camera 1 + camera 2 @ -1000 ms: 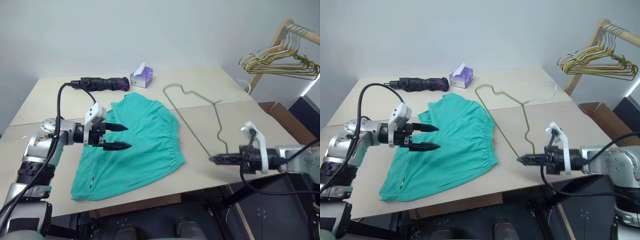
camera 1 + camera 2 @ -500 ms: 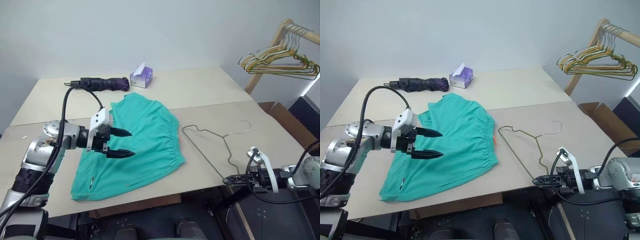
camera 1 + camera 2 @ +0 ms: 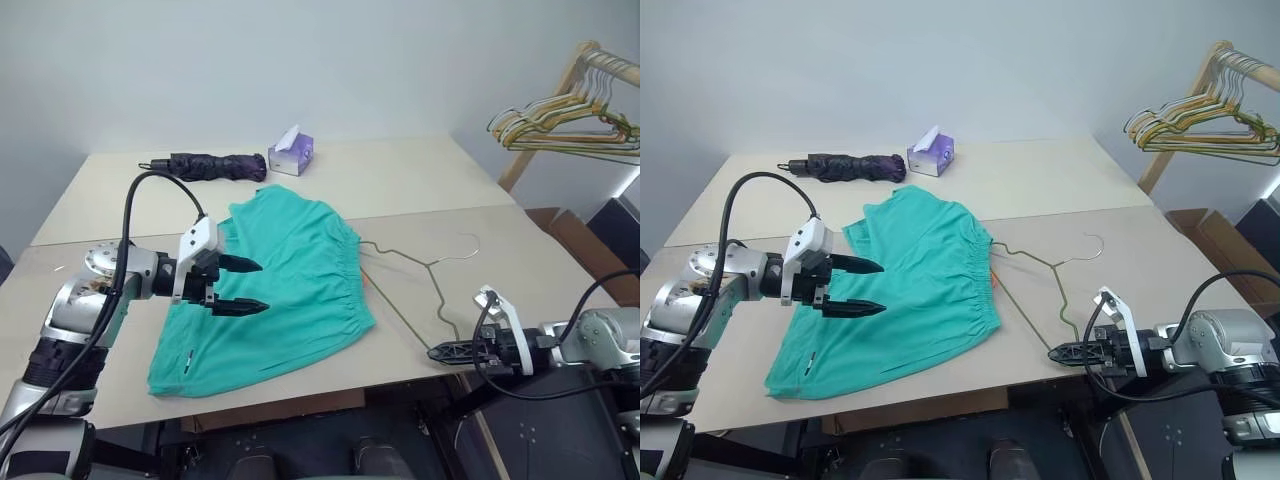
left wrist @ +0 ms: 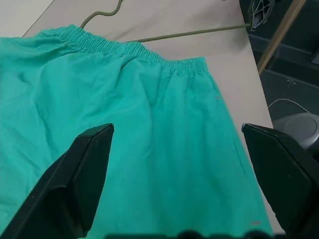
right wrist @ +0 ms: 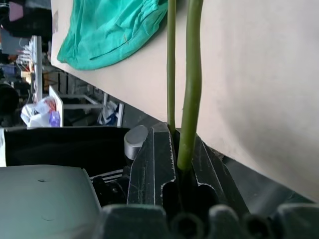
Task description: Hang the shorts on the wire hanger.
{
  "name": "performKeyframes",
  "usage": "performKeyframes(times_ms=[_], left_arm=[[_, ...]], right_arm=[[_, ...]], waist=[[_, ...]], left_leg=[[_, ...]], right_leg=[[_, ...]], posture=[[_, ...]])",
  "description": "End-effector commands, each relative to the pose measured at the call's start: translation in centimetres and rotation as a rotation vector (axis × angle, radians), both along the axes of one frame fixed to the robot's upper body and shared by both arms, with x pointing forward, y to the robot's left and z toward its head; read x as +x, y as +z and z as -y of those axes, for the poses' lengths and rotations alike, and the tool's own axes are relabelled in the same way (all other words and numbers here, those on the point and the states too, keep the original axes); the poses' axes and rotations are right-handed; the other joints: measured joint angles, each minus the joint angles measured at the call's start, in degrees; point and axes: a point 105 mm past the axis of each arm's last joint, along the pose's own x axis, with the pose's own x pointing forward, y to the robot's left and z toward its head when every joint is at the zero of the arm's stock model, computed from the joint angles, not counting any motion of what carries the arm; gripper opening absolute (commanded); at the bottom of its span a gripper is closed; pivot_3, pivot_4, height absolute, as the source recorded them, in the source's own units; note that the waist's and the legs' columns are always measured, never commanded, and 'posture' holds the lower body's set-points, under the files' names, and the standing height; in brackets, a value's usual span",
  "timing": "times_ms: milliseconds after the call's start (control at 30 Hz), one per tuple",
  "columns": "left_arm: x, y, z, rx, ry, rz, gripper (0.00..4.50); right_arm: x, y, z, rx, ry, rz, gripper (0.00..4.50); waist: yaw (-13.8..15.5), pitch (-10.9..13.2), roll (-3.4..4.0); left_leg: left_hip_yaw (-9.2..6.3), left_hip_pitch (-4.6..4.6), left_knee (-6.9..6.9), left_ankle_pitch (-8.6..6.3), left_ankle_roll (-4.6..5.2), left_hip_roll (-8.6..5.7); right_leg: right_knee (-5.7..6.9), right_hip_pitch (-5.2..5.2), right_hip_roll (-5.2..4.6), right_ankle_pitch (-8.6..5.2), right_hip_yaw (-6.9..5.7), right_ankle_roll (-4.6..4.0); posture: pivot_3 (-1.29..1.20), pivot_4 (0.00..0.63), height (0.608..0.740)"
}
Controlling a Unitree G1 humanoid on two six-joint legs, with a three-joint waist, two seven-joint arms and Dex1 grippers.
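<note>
The teal-green shorts (image 3: 285, 290) lie flat on the table, waistband toward the right. My left gripper (image 3: 264, 286) hovers open just over their left half, its black fingers (image 4: 75, 184) wide apart with only cloth (image 4: 164, 129) beneath. The wire hanger (image 3: 400, 254) has its far corner in at the waistband, hook pointing away to the right. My right gripper (image 3: 432, 352) is at the table's front edge, shut on the hanger's near corner, and the wrist view shows the wire (image 5: 192, 74) pinched between the jaws.
A folded dark umbrella (image 3: 210, 165) and a purple tissue box (image 3: 291, 152) sit at the table's far side. A wooden rack with bunched wire hangers (image 3: 565, 120) stands at the far right, with a cardboard box (image 3: 560, 225) below it.
My right gripper has sunk toward the table's front edge with the hanger, which stood tilted up and now has its far corner in at the waistband. The left gripper has kept still.
</note>
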Motion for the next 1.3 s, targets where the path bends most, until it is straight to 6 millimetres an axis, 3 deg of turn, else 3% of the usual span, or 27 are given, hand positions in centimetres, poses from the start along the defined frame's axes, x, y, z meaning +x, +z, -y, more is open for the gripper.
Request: performKeyframes(times_ms=[33,500,733,933,1067,1300], left_arm=[[0.1,0.2,-0.2,0.009,-0.007,0.028,4.45],[0.3,-0.6,0.0,0.022,-0.021,0.038,4.45],[0.2,-1.0,0.2,0.024,-0.028,0.035,4.45],[0.1,-1.1,0.2,0.03,-0.026,0.036,4.45],[0.1,-1.2,0.1,0.028,-0.018,0.036,4.45],[0.0,-1.4,0.4,0.02,-0.007,0.043,4.45]], right_arm=[[0.4,1.5,0.1,-0.007,0.057,0.075,0.0],[2.1,1.9,-1.5,-0.212,0.316,0.272,0.0],[3.8,1.0,-1.1,-0.243,0.273,0.206,0.0],[4.9,1.6,-0.3,-0.208,0.216,0.176,0.0],[4.5,2.0,-0.9,-0.147,0.274,0.139,0.0],[6.5,1.2,-1.4,-0.171,0.279,0.098,0.0]], waist=[[0.0,0.0,0.0],[-0.1,0.0,0.02],[-0.1,0.0,0.02],[-0.1,0.0,0.03],[-0.1,0.0,0.03],[-0.2,0.0,0.04]], left_leg=[[0.0,0.0,0.0,0.0,0.0,0.0],[0.05,0.02,0.0,0.0,0.0,0.01],[0.06,0.02,0.0,0.0,0.0,0.01],[0.06,-0.01,0.0,0.0,0.0,0.01],[0.05,0.01,0.0,0.0,0.0,0.01],[0.06,0.05,0.05,0.0,0.0,0.01]], right_leg=[[0.0,0.0,0.0,0.0,0.0,0.0],[0.0,-0.02,0.0,0.0,0.03,0.0],[0.01,-0.03,0.0,0.01,0.02,-0.02],[0.02,-0.06,0.0,0.01,0.03,-0.02],[0.03,-0.05,0.0,0.02,0.02,-0.03],[0.08,-0.03,0.01,0.02,0.03,-0.04]], posture=[[-0.04,0.0,0.74],[-0.04,0.0,0.74],[-0.04,0.0,0.74],[-0.02,0.0,0.74],[-0.02,0.0,0.74],[0.01,0.0,0.74]])
